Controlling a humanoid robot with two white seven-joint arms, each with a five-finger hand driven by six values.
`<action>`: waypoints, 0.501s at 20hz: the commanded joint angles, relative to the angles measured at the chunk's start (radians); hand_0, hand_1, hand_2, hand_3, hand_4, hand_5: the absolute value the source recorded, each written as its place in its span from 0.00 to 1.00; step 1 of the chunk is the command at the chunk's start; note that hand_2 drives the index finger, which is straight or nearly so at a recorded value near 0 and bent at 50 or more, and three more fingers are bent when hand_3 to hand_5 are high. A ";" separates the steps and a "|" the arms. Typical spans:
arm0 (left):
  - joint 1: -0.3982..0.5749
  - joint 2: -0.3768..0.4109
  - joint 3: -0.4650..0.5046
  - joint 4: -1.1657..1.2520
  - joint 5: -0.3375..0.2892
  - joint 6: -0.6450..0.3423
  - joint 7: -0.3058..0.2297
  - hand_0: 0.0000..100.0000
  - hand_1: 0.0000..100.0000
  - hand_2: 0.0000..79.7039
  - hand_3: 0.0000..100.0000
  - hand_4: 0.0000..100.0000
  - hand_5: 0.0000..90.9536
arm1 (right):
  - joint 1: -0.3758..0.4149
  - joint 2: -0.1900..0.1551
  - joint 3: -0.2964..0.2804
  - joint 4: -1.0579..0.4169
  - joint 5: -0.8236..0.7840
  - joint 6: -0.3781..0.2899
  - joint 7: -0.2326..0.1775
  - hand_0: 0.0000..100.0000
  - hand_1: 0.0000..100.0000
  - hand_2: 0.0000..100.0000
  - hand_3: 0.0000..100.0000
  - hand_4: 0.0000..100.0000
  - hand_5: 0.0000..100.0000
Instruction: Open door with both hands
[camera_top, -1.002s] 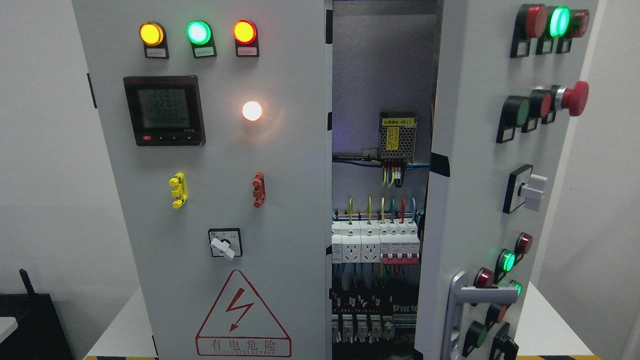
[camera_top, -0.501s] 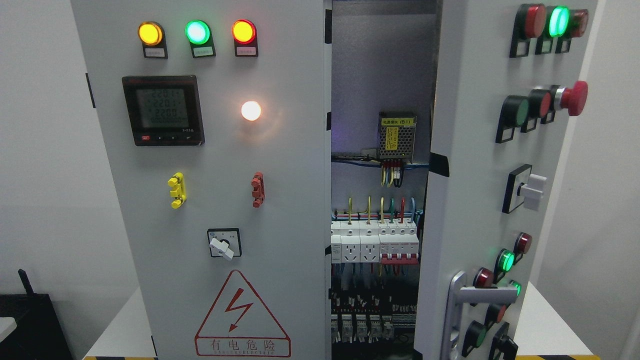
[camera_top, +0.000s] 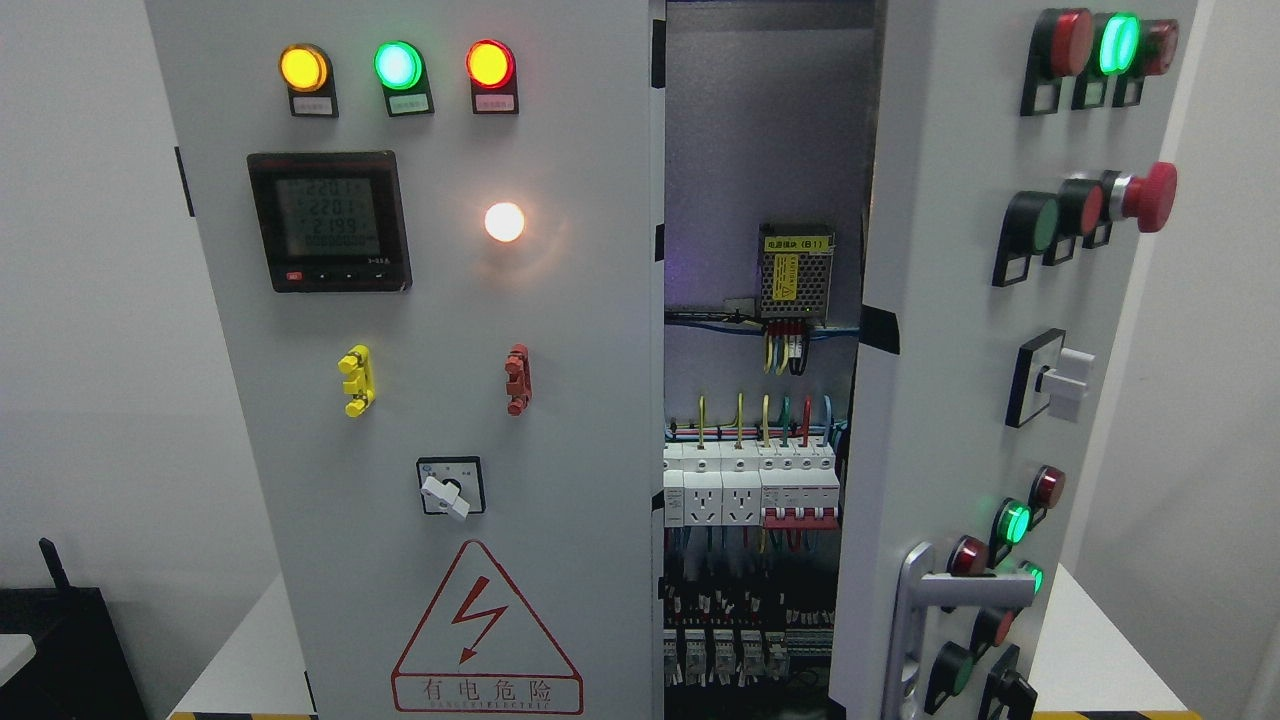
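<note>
While neither hand shows in my head view, I can't tell whether either is apart or together. Cabinet fills most of the frame, standing on a white worktop that shows at both lower corners. Left door sits closed and faces me square. Right door is swung out toward me, its free edge near the middle of the frame, with a gap between the two doors exposing the interior. Silver door handle sits low on the right door, near its free edge. Digital meter is lit at the left door's upper left, under yellow, green and red lamps. Warning triangle sits at that door's bottom edge. Inside: power supply above a breaker row.
</note>
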 joint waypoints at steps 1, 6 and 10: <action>0.283 0.146 -0.045 -0.692 0.072 -0.270 -0.005 0.00 0.00 0.00 0.00 0.03 0.00 | 0.000 -0.001 0.000 0.001 0.000 0.000 0.000 0.11 0.00 0.00 0.00 0.00 0.00; 0.369 0.272 0.039 -0.850 0.317 -0.541 -0.006 0.00 0.00 0.00 0.00 0.03 0.00 | 0.000 -0.001 0.000 0.000 0.000 0.000 0.000 0.11 0.00 0.00 0.00 0.00 0.00; 0.369 0.416 0.165 -0.955 0.527 -0.545 -0.008 0.00 0.00 0.00 0.00 0.03 0.00 | 0.000 -0.001 0.000 -0.001 0.000 0.000 0.000 0.11 0.00 0.00 0.00 0.00 0.00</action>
